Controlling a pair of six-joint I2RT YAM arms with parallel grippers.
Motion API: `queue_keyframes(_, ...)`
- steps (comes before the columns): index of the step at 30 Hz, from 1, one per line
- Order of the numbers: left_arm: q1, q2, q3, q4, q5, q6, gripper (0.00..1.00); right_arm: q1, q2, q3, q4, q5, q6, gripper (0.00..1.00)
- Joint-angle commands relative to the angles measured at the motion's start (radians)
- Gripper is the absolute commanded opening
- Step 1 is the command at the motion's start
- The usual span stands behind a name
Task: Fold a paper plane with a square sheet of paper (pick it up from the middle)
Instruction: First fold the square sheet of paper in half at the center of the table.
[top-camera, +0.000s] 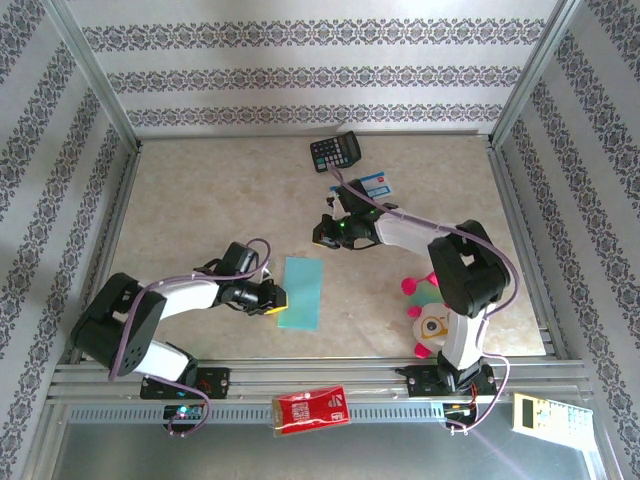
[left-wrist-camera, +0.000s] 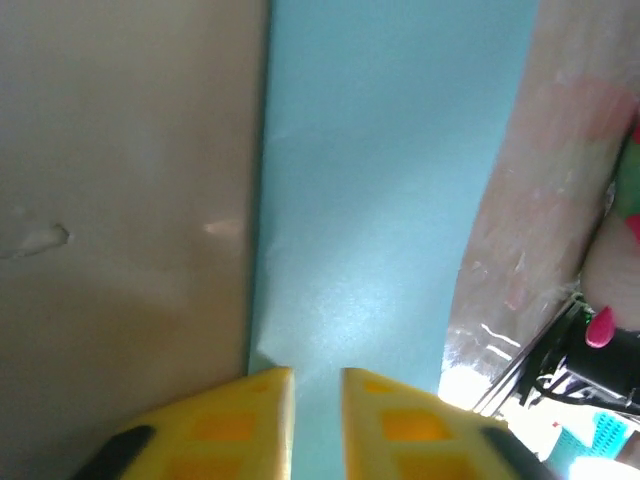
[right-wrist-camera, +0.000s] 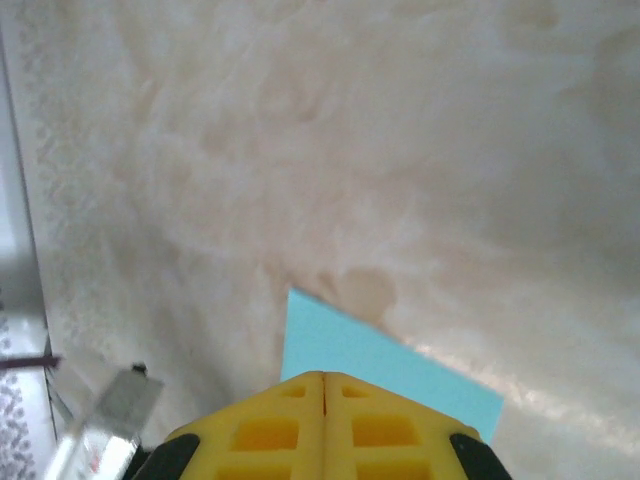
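The turquoise sheet of paper (top-camera: 302, 293) lies flat on the table as a long narrow rectangle, half a square wide. A pointed paper plane is out of view. My left gripper (top-camera: 275, 298) sits low at the sheet's left long edge. In the left wrist view its yellow fingertips (left-wrist-camera: 317, 372) stand a small gap apart over the paper (left-wrist-camera: 380, 200), holding nothing. My right gripper (top-camera: 322, 234) hovers beyond the sheet's far end. Its fingers (right-wrist-camera: 323, 375) are pressed together and empty, with the paper (right-wrist-camera: 370, 350) lying just past them.
A black calculator (top-camera: 335, 152) and a blue-and-white card (top-camera: 378, 184) lie at the back. A plush toy (top-camera: 430, 310) sits beside the right arm's base. A red packet (top-camera: 312, 410) and a pale remote (top-camera: 545, 413) rest on the front rail.
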Motion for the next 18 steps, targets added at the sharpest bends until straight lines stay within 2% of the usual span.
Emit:
queue_keyframes(1, -0.002, -0.085, 0.025, -0.048, -0.076, -0.032, 0.32, 0.046, -0.021, -0.053, 0.062, -0.031, -0.02, 0.0)
queue_keyframes(4, 0.027, -0.128, 0.03, -0.07, -0.117, -0.035, 0.34, 0.094, 0.016, -0.037, 0.102, -0.058, 0.01, 0.0)
queue_keyframes(9, 0.09, -0.184, 0.005, -0.09, -0.138, -0.054, 0.14, 0.147, 0.123, 0.049, 0.134, -0.088, 0.042, 0.0)
queue_keyframes(11, 0.093, -0.194, 0.002, -0.097, -0.135, -0.052, 0.08, 0.16, 0.161, 0.079, 0.136, -0.092, 0.043, 0.0)
queue_keyframes(18, 0.087, -0.199, -0.015, -0.051, -0.087, -0.065, 0.02, 0.153, 0.246, 0.112, 0.133, -0.087, 0.039, 0.0)
